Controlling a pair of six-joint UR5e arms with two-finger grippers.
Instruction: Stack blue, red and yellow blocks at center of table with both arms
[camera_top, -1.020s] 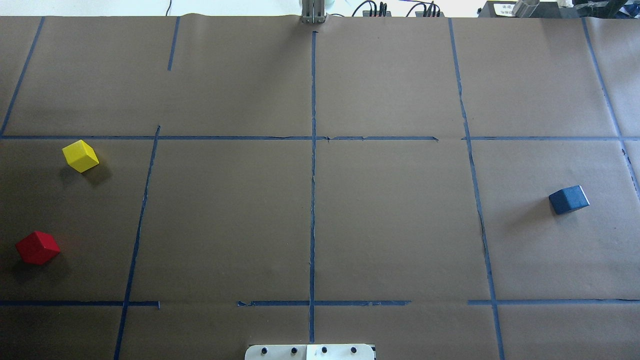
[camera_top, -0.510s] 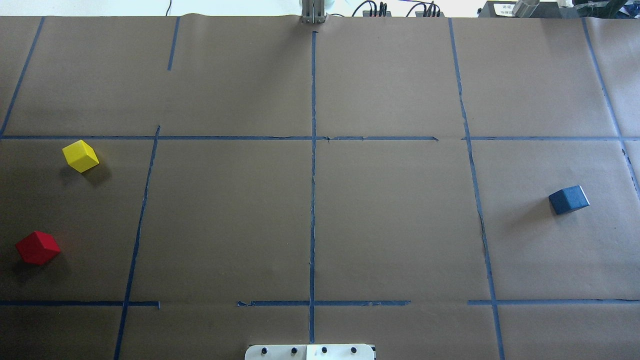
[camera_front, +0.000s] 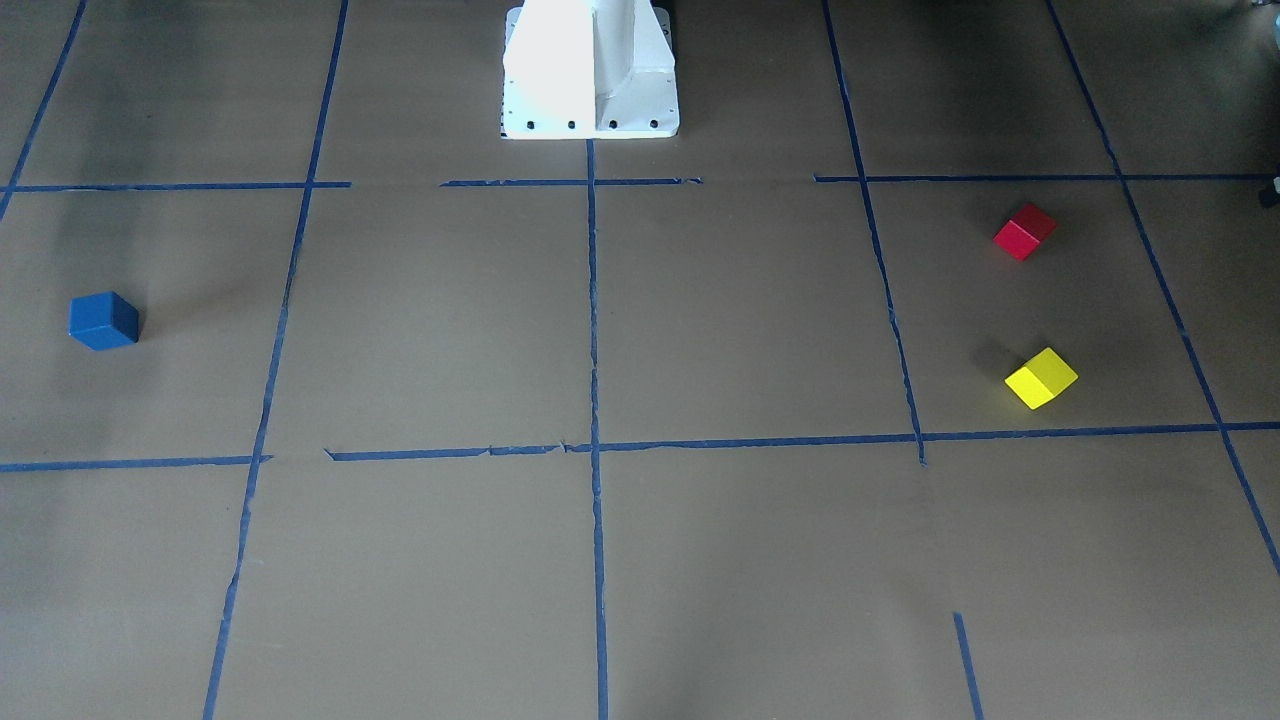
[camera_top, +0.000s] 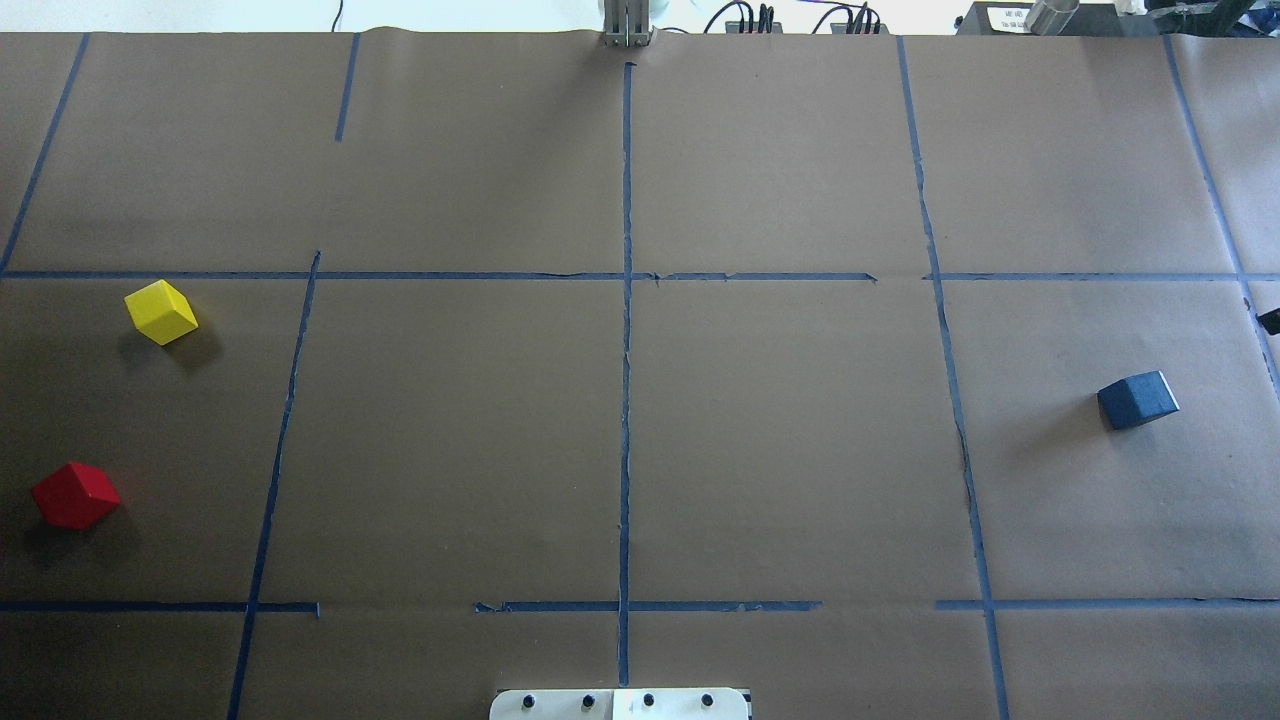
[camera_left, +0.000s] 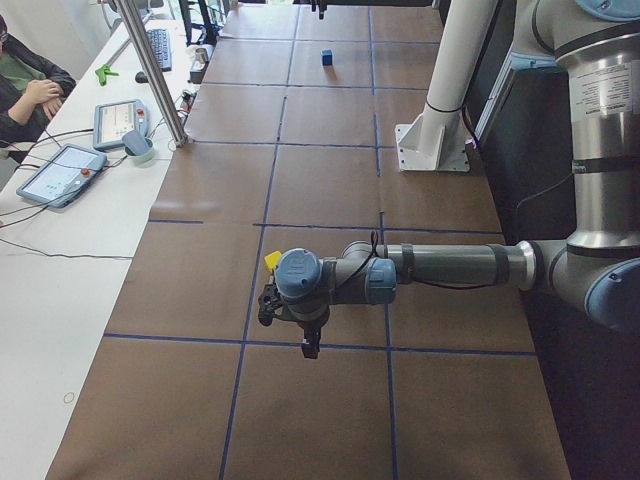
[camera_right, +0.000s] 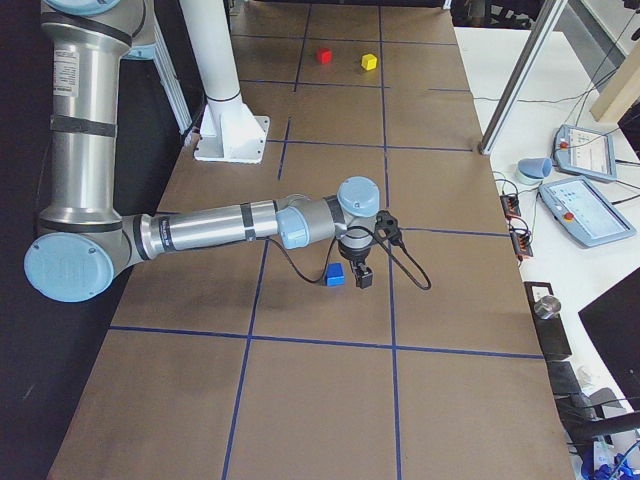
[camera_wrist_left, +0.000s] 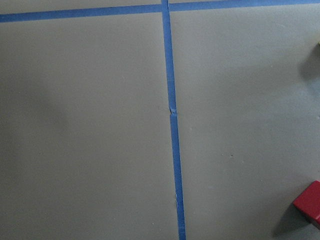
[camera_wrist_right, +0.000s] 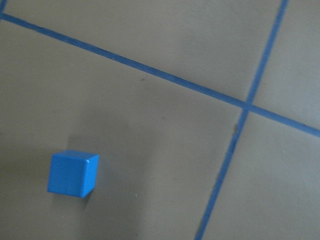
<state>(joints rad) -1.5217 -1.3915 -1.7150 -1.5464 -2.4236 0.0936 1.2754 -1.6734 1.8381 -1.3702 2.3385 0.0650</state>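
Observation:
The blue block (camera_top: 1138, 399) lies at the table's right side; it also shows in the right wrist view (camera_wrist_right: 73, 173) and the exterior right view (camera_right: 336, 274). The red block (camera_top: 75, 495) and the yellow block (camera_top: 161, 311) lie apart at the left side. The red block's corner shows in the left wrist view (camera_wrist_left: 309, 204). My right gripper (camera_right: 362, 280) hangs above the table close beside the blue block; only a black tip of it (camera_top: 1270, 320) shows overhead. My left gripper (camera_left: 310, 347) hangs near the yellow block (camera_left: 272, 260). I cannot tell whether either is open or shut.
Blue tape lines (camera_top: 626, 350) divide the brown paper table into squares. The white robot pedestal (camera_front: 590, 70) stands at the near middle edge. A metal post (camera_left: 150, 70), touch pendants (camera_left: 60, 172) and a seated operator (camera_left: 25, 95) are beyond the table's far side.
A small black tip of the right gripper has come into the overhead view at its right edge. The three blocks have not moved.

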